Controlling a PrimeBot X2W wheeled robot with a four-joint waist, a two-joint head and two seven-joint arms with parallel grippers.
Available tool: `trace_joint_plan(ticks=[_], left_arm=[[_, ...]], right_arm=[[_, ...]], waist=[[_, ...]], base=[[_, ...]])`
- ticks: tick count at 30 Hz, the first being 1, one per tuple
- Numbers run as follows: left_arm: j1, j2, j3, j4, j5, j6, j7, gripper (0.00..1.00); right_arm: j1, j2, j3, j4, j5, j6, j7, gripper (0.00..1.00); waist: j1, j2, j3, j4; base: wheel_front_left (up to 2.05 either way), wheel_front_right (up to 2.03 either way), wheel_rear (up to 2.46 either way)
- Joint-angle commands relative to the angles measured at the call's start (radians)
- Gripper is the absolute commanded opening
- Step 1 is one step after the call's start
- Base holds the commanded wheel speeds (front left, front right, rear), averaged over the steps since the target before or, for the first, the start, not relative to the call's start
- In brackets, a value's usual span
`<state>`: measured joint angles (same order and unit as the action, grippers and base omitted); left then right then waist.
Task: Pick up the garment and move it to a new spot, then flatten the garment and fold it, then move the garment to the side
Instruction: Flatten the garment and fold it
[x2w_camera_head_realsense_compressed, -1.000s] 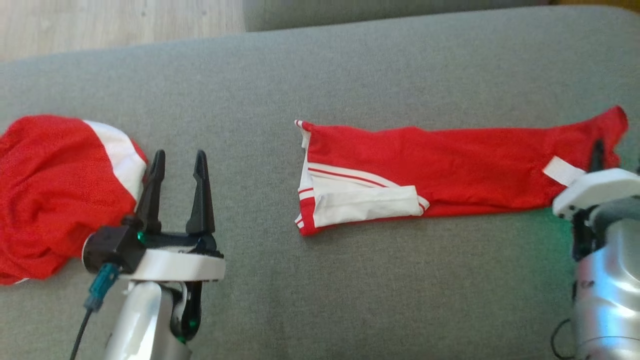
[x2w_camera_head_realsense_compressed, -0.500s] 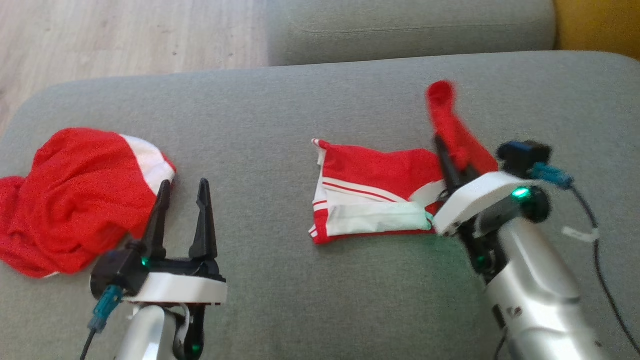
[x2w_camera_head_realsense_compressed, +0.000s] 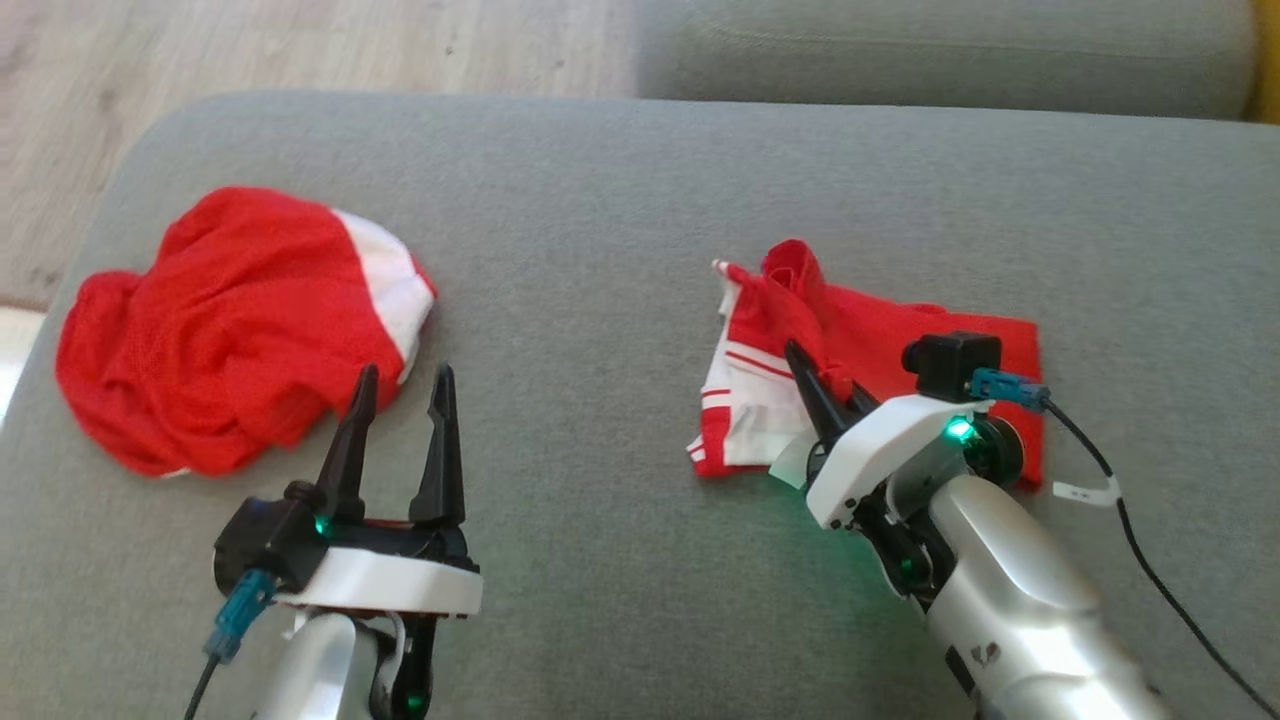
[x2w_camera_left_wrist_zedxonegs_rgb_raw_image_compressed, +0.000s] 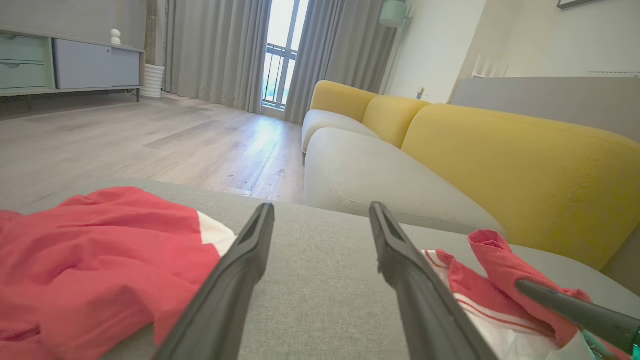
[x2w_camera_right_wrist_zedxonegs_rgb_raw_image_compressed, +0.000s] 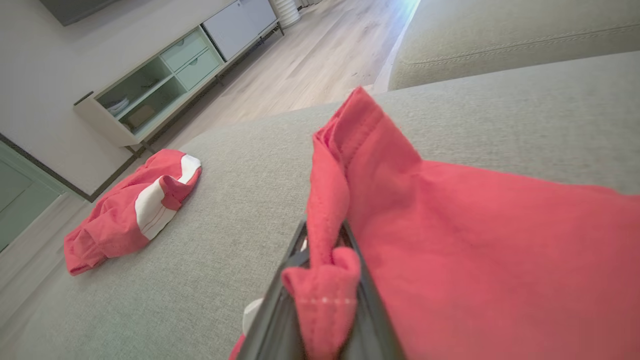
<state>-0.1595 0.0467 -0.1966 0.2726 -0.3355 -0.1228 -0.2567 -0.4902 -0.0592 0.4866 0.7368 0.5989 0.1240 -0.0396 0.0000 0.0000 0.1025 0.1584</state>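
The red garment (x2w_camera_head_realsense_compressed: 900, 330) with white stripes lies right of centre on the grey cushion (x2w_camera_head_realsense_compressed: 600, 230), its right end doubled over toward its left, white-striped end. My right gripper (x2w_camera_head_realsense_compressed: 820, 375) is shut on that red hem, which bunches between the fingers (x2w_camera_right_wrist_zedxonegs_rgb_raw_image_compressed: 370, 310) in the right wrist view, where the garment (x2w_camera_right_wrist_zedxonegs_rgb_raw_image_compressed: 475, 225) spreads out to the right. My left gripper (x2w_camera_head_realsense_compressed: 405, 375) stands open and holds nothing, low over bare cushion at the lower left. The left wrist view has the open left gripper (x2w_camera_left_wrist_zedxonegs_rgb_raw_image_compressed: 320, 207) in the middle and the garment (x2w_camera_left_wrist_zedxonegs_rgb_raw_image_compressed: 480, 295) at the lower right.
A second red and white garment (x2w_camera_head_realsense_compressed: 240, 320) lies crumpled at the cushion's left end, just left of my left gripper. Wooden floor (x2w_camera_head_realsense_compressed: 300, 50) lies beyond the cushion's far and left edges. Another grey cushion (x2w_camera_head_realsense_compressed: 940, 50) sits behind. A yellow sofa back (x2w_camera_left_wrist_zedxonegs_rgb_raw_image_compressed: 500, 165) rises further off.
My right gripper has lifted the garment's right end and carried it leftward over the rest, doubling the garment. The head camera has shifted. The left gripper stayed open.
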Motion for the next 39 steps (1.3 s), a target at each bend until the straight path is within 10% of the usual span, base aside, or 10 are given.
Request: trace_joint_plan(ticks=[1, 4, 6, 19, 28, 39], left_arm=[[-0.048, 0.004, 0.026, -0.027, -0.011, 0.007, -0.005, 1.0], [-0.051, 0.004, 0.026, -0.025, -0.013, 0.008, -0.005, 1.0], [-0.052, 0.004, 0.026, -0.023, -0.013, 0.008, -0.005, 1.0], [-0.056, 0.004, 0.081, -0.04, 0.003, 0.007, -0.005, 1.0], [-0.056, 0.004, 0.074, -0.11, 0.004, 0.008, -0.005, 1.0], [-0.066, 0.004, 0.063, -0.15, 0.012, 0.019, -0.005, 1.0]], right_arm=[[-0.048, 0.009, 0.041, -0.015, 0.026, 0.007, -0.024, 0.0], [-0.059, 0.009, 0.081, 0.015, 0.058, 0.007, -0.046, 0.0], [-0.062, 0.009, 0.116, 0.021, 0.096, 0.007, -0.05, 1.0], [-0.163, 0.009, 0.191, 0.061, 0.205, 0.007, -0.156, 1.0], [-0.233, -0.032, -0.04, 0.174, -0.106, 0.007, -0.221, 1.0], [0.019, -0.066, -0.388, -0.13, -0.438, 0.007, -0.222, 1.0]], waist=[[0.0, 0.0, 0.016, 0.02], [0.0, 0.0, 0.022, 0.029], [0.0, 0.0, 0.023, 0.032], [0.0, 0.0, 0.001, -0.048], [0.0, 0.0, 0.0, -0.141], [0.0, 0.0, 0.012, -0.2]], base=[[0.0, 0.0, 0.0], [0.0, 0.0, 0.0], [0.0, 0.0, 0.0], [0.0, 0.0, 0.0], [0.0, 0.0, 0.0], [0.0, 0.0, 0.0]])
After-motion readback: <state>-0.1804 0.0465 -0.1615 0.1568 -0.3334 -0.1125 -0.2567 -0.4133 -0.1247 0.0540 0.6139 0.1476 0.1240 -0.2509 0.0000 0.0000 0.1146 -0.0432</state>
